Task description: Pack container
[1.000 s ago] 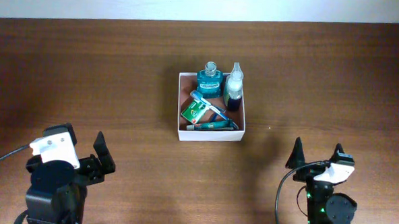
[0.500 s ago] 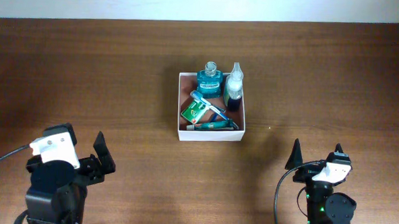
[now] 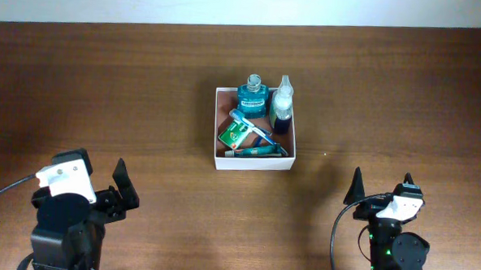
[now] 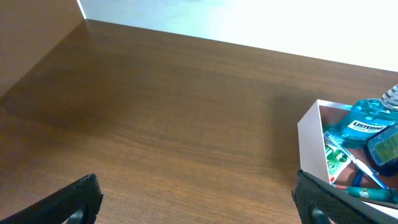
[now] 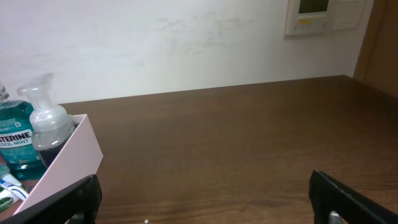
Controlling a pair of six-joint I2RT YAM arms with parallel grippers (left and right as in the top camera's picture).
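The container (image 3: 253, 162) is seen at the centre of the overhead frame, filled with toiletries (image 3: 255, 129); the left gripper (image 4: 196, 186) and right gripper (image 5: 204, 183) are spread apart, empty, near the lower corners

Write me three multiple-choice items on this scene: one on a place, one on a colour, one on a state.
1. Where is the container?
A. Middle of the table, ahead of both arms.
B. At the left edge.
C. At the right edge.

2. What colour is the mouthwash bottle?
A. Red.
B. Teal.
C. Yellow.

3. How are the left gripper and right gripper?
A. Both open, empty.
B. Both shut.
C. Left shut, right open.

Answers:
1 A: the overhead view shows it mid-table, apart from both arms.
2 B: its liquid and label look teal.
3 A: each wrist view shows the jaws wide apart with nothing between.
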